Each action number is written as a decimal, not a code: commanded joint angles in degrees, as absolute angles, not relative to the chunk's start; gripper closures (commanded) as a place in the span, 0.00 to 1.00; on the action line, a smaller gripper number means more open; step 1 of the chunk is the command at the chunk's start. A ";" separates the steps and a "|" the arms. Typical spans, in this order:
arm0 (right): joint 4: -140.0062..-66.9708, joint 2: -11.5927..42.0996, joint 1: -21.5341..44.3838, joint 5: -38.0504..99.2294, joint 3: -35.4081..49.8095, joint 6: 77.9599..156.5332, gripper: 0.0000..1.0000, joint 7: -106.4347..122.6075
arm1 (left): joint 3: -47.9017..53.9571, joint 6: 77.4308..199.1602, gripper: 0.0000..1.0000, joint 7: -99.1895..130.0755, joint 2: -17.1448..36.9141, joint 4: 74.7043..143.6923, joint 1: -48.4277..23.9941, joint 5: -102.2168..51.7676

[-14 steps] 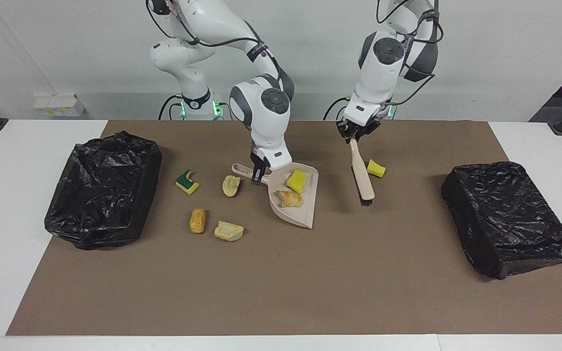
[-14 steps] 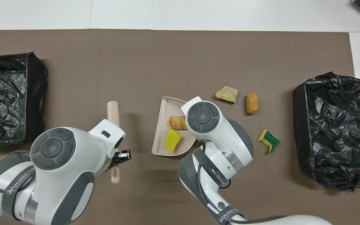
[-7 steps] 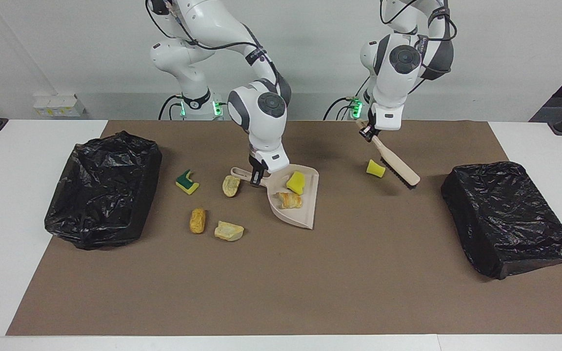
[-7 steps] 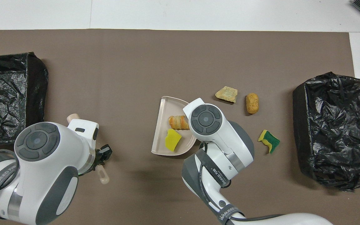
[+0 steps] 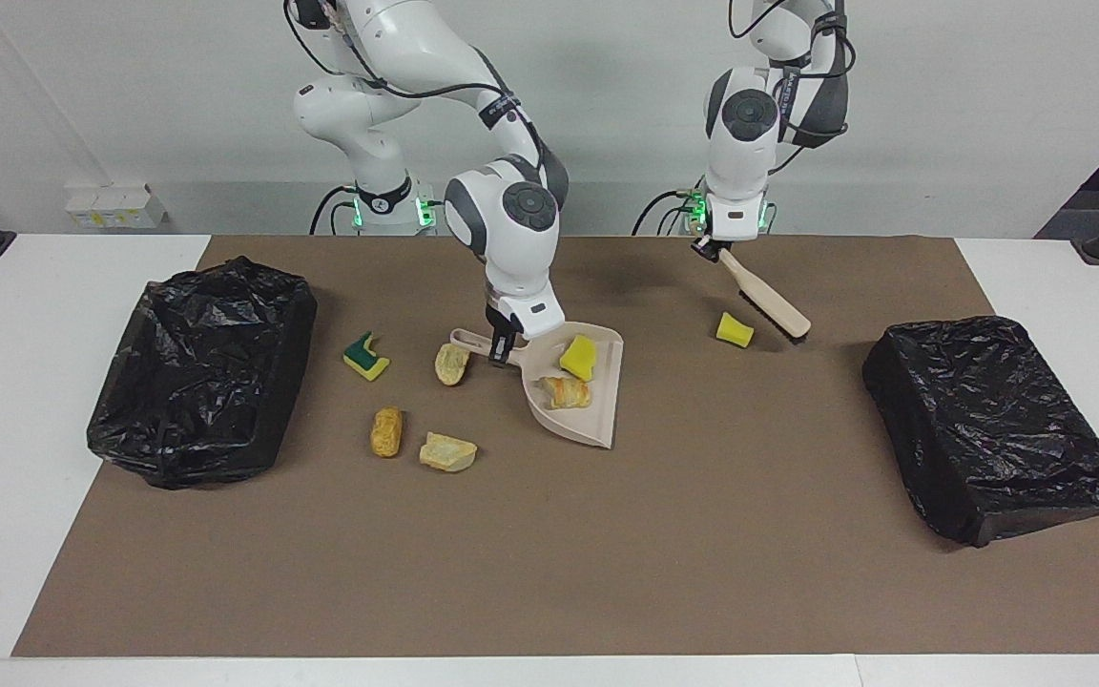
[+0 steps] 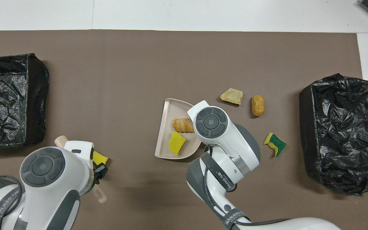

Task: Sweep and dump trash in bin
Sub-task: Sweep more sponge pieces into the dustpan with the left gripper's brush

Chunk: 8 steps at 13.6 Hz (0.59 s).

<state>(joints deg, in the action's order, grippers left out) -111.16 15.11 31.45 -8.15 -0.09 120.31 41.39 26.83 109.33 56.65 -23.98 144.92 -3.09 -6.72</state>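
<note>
My right gripper (image 5: 502, 347) is shut on the handle of the beige dustpan (image 5: 580, 422), which rests on the mat with a yellow sponge piece (image 5: 579, 355) and a pastry chunk (image 5: 566, 391) in it. My left gripper (image 5: 708, 250) is shut on the handle of the beige brush (image 5: 765, 301), which slants down beside a loose yellow sponge piece (image 5: 734, 329), on the side toward the left arm's end. More trash lies toward the right arm's end: a green-and-yellow sponge (image 5: 365, 356) and three bread chunks (image 5: 451, 363) (image 5: 386, 431) (image 5: 447, 452).
A bin lined with a black bag (image 5: 201, 367) stands at the right arm's end of the brown mat (image 5: 549, 553); a second black-bagged bin (image 5: 993, 425) stands at the left arm's end. In the overhead view the arms hide the grips; the dustpan (image 6: 168, 127) shows.
The left arm lowered the brush and swung it over the loose yellow sponge toward its own end of the table. The dustpan turned only slightly.
</note>
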 commanded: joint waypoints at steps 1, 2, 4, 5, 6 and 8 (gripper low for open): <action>-112.76 14.94 30.67 -8.79 0.35 121.90 1.00 42.98 | 26.37 113.11 1.00 57.31 -22.77 146.43 -6.14 -8.42; -112.85 14.85 30.67 -8.79 0.35 121.90 1.00 42.98 | 26.28 115.46 1.00 56.70 -21.02 145.99 -8.15 -9.92; -112.85 14.85 30.67 -8.79 0.35 121.90 1.00 42.98 | 26.28 118.55 1.00 55.12 -18.90 145.29 -9.93 -10.72; -112.85 14.85 30.67 -8.70 0.35 121.90 1.00 42.89 | 26.28 119.35 1.00 52.76 -17.33 144.15 -10.02 -12.20; -112.85 14.85 30.67 -8.79 0.35 121.90 1.00 42.98 | 26.37 120.31 1.00 50.39 -16.18 142.66 -10.11 -13.52; -112.85 14.85 30.67 -8.79 0.35 121.90 1.00 42.89 | 26.37 124.86 1.00 48.78 -14.07 141.16 -12.81 -15.72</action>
<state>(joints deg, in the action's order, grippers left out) -111.24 15.11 31.41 -8.15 -0.08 120.39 41.47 27.07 121.76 50.77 -16.76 143.43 -9.95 -13.60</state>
